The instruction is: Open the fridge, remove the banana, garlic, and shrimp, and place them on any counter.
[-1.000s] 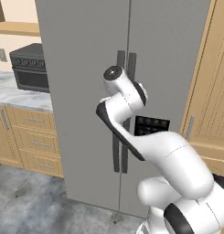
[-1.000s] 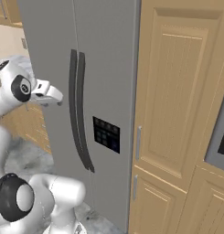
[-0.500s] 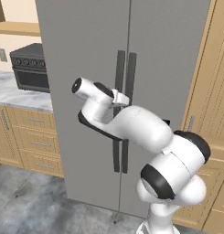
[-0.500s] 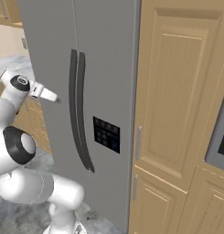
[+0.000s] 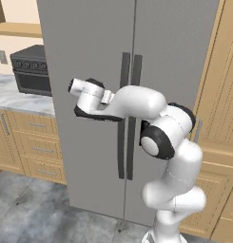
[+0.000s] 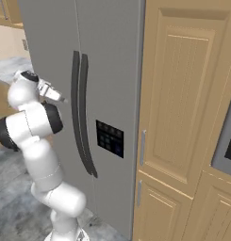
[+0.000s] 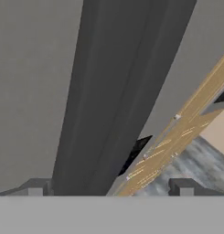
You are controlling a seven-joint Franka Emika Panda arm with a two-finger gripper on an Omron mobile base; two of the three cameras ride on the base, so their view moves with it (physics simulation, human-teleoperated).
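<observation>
Claw (image 7: 111,186) spread wide with nothing between its tips, and it's staring straight up the fridge's (image 5: 89,42) dark handles (image 7: 104,91); in the hand view one tip (image 7: 34,187) sits low at the left and the other (image 7: 186,186) low at the right, with the two long bars rising between them; from the right base view the gripper (image 6: 54,93) hangs just beside the left door, short of the handles (image 6: 79,113), not touching as far as I can tell; both doors are shut, seam tight down the middle, black control panel (image 6: 109,138) on the right-hand door; banana, garlic and shrimp must be behind those doors, so their places can't be told from here; the marble top with the toaster oven (image 5: 30,71) lies off to the left; my read is that we're at the reach for a handle, task barely begun; now the risks: the two bars stand so close together that the fingers could straddle both, or wedge in the gap, and jam either door; come in skewed and a tip could bump the door face and skid off; and the elbow is folded close to the doors, so a swinging door may strike the arm.
</observation>
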